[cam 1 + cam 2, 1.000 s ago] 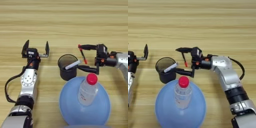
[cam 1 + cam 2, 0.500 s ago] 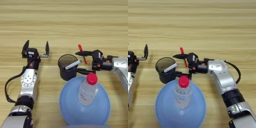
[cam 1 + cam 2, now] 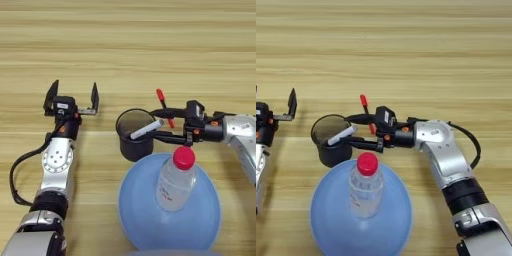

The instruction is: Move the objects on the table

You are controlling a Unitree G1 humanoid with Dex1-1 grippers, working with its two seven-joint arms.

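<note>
Red-capped pen [image 3: 163,106] lying on the table beside the cup [image 3: 136,134]; the marker [image 3: 147,129] is already inside, its end between my open right fingers. Next: close the right fingers on the marker. Left fingers [image 3: 72,96] wide, idle above the tabletop [image 3: 150,45].

Surface: I see only the table [image 3: 150,45], light wood, filling both views.
Plank lines: horizontal seams run across the full width, with fine grain along them.
Light: even and soft; I note faint shadows close under what stands on it.
Walls, floor, windows: outside my views.
</note>
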